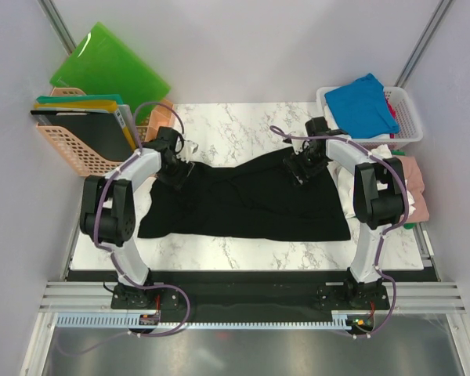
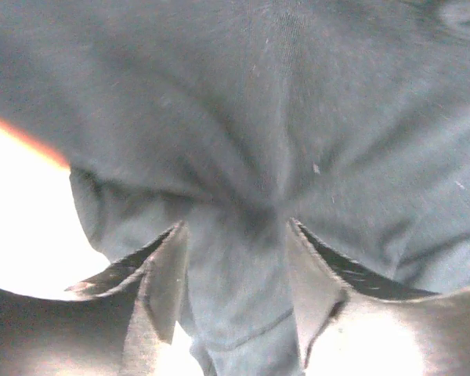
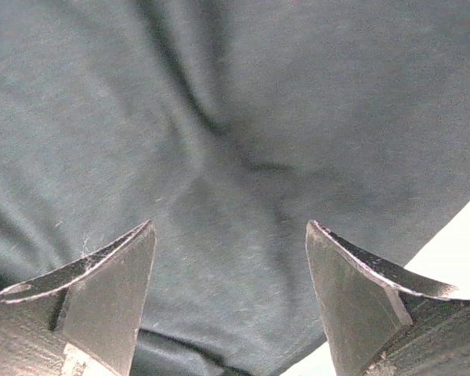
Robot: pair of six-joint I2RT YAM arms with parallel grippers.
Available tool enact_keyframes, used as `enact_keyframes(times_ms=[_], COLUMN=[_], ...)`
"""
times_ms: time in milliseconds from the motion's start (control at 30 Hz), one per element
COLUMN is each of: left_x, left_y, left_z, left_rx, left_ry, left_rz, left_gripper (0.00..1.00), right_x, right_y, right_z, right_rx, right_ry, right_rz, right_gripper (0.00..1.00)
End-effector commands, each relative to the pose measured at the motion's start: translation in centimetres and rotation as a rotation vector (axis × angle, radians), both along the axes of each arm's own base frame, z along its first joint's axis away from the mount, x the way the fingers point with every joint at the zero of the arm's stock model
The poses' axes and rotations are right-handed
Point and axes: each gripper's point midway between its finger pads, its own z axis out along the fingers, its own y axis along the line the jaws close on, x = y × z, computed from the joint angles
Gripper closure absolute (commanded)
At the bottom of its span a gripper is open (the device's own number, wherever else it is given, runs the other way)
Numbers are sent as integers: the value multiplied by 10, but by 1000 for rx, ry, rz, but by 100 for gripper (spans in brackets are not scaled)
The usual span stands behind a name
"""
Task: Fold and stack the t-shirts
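Observation:
A large black t-shirt (image 1: 243, 204) lies spread across the marble table, wrinkled near its far edge. My left gripper (image 1: 175, 167) is at the shirt's far left corner. In the left wrist view it (image 2: 235, 235) is opening over a bunched fold of the black cloth (image 2: 298, 117), with creases running out from the fold. My right gripper (image 1: 302, 172) is over the shirt's far right part. In the right wrist view it (image 3: 229, 235) is open, jaws wide apart just above the black cloth (image 3: 258, 94). A bright blue t-shirt (image 1: 362, 102) lies in the white basket (image 1: 410, 117).
Pink and white folded cloths (image 1: 413, 188) lie at the table's right edge. A pink basket (image 1: 66, 149) with boards stands at the far left, and stiff green boards (image 1: 110, 66) lean behind it. Bare marble (image 1: 235, 129) shows beyond the shirt.

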Motion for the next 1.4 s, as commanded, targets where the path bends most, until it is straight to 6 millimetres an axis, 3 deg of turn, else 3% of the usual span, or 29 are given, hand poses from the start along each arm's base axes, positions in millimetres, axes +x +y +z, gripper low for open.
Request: enact_keyframes(times_ms=[0,67,200,233,267,300,333,367,400,500,533,567,600,633,700,733,767,800,867,900,967,1000,1033,1133,1167,1233,1267,1300,1367], left_x=[4,1,-8,-12,-17,-20,-25,-31,-35,-52,-60,-65,-70,-76,-79,-81,-82,-83,-89,-91,-89,-87,-85,-80,-79,-75,-72,-67,-62], left_y=[-4,-12,-15,-13,-11,-8,-2,1,5,6,4,4,4,6,15,17,22,13,2,-7,-8,-8,-7,-9,-10,-5,-1,7,22], left_z=[59,75,111,131,134,143,160,164,169,178,175,175,179,178,181,180,177,173,155,148,129,126,123,127,128,128,129,132,140], left_rx=[-34,-78,-105,-106,-98,-88,-71,-68,-72,-108,-123,-127,-130,-124,-119,-128,-147,-198,-254,-297,-301,-296,-293,-304,-308,-285,-274,-244,-214], left_ry=[-161,-196,-289,-345,-356,-386,-445,-463,-482,-514,-488,-479,-485,-471,-487,-482,-467,-443,-365,-330,-258,-248,-240,-261,-265,-288,-303,-340,-405], left_rz=[-48,-77,-126,-131,-135,-137,-122,-116,-106,-96,-108,-110,-124,-124,-93,-80,-40,-59,-87,-108,-106,-104,-105,-107,-103,-87,-66,-42,28], left_gripper=[37,34,29,28,26,24,22,18,15,8,7,6,6,6,6,5,5,5,5,0,0,0,0,0,0,0,0,0,0], right_x=[-12,-25,-53,-57,-54,-61,-59,-51,-58,-67,-74,-84,-80,-82,-70,-70,-57,-47,-39,-28,-24,-20,-18,-21,-17,-25,-23,-30,-31], right_y=[14,13,-3,-9,-14,-31,-39,-43,-47,-20,3,12,21,33,43,59,58,66,84,98,120,143,154,195,209,237,252,267,286], right_z=[39,50,49,56,59,50,62,68,62,74,76,74,83,78,83,83,87,97,89,103,89,99,86,74,79,64,73,61,65], right_rx=[77,60,-13,-35,-55,-132,-150,-149,-141,47,151,178,190,145,63,32,-22,-14,39,85,98,105,82,35,34,39,60,53,61], right_ry=[-56,-76,-83,-113,-149,-153,-214,-279,-277,-280,-242,-189,-197,-186,-257,-283,-338,-369,-312,-329,-276,-303,-284,-309,-332,-309,-328,-311,-332], right_rz=[81,130,151,144,128,88,48,0,-23,20,77,96,121,158,170,208,182,168,155,168,195,232,255,345,369,421,430,461,485], right_gripper=[14,4,2,2,2,2,2,2,2,2,2,2,2,2,2,2,2,2,2,2,2,2,2,2,2,4,4,5,5])
